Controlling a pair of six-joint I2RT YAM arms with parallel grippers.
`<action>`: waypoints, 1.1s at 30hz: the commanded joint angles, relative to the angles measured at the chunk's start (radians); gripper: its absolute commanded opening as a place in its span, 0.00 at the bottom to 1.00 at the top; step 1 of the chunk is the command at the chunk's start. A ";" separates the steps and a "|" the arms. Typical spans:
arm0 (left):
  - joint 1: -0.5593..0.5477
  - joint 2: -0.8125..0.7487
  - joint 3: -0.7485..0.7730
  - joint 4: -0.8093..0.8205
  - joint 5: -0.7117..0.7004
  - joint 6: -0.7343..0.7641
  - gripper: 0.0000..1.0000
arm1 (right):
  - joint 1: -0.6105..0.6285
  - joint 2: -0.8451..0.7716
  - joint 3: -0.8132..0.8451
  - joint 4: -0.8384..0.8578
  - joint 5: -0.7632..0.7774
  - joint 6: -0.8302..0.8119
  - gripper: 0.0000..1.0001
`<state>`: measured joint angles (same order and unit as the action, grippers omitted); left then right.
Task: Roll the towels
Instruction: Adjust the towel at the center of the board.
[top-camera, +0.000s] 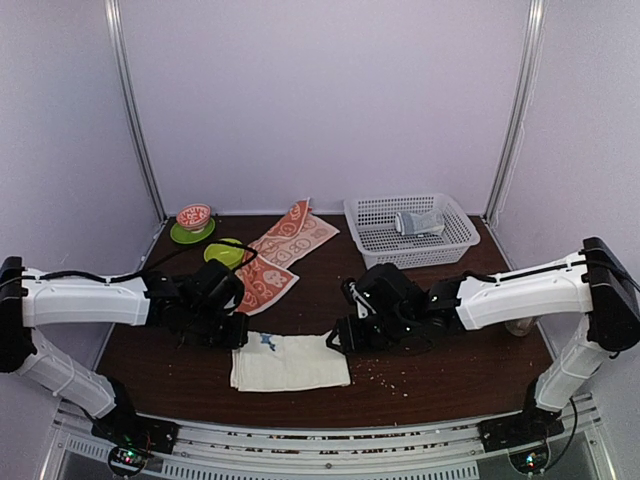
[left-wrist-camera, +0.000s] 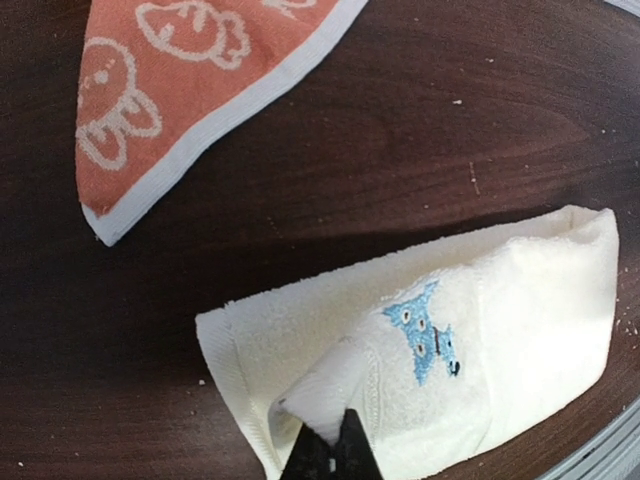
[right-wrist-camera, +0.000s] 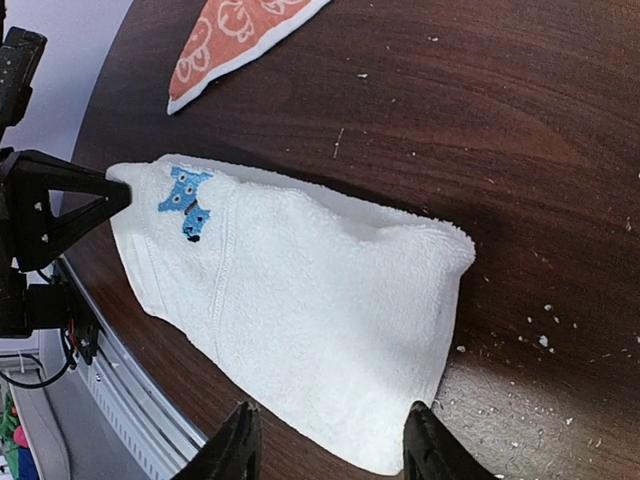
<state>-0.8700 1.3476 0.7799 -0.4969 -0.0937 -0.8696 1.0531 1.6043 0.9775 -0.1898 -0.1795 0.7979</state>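
Two towels we list. First, cream towel (top-camera: 290, 362) with blue mark: one raised corner is clenched tight in our left pincer (left-wrist-camera: 330, 435), and the opposite edge lies between the spread, released fingers of our right pincer (right-wrist-camera: 332, 445). Second, orange patterned towel (top-camera: 282, 255): flat on the table (top-camera: 450, 370), beyond the left pincer, touching neither.

Robot lab booth, plain white panels (top-camera: 320, 100), aluminium posts (top-camera: 135, 110), dark table (top-camera: 450, 370) on metal rail (top-camera: 330, 432)
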 joint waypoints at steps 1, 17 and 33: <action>0.038 0.029 0.009 0.001 -0.020 0.023 0.00 | -0.011 0.049 -0.001 0.016 0.018 0.056 0.49; 0.150 0.132 0.010 0.081 0.040 0.093 0.00 | -0.022 0.270 0.149 -0.198 0.059 0.002 0.24; 0.218 0.247 0.039 0.122 0.094 0.138 0.21 | -0.022 0.235 0.236 -0.357 0.113 -0.069 0.40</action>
<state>-0.6598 1.5898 0.8051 -0.3901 -0.0170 -0.7475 1.0355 1.8877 1.1927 -0.5072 -0.0841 0.7345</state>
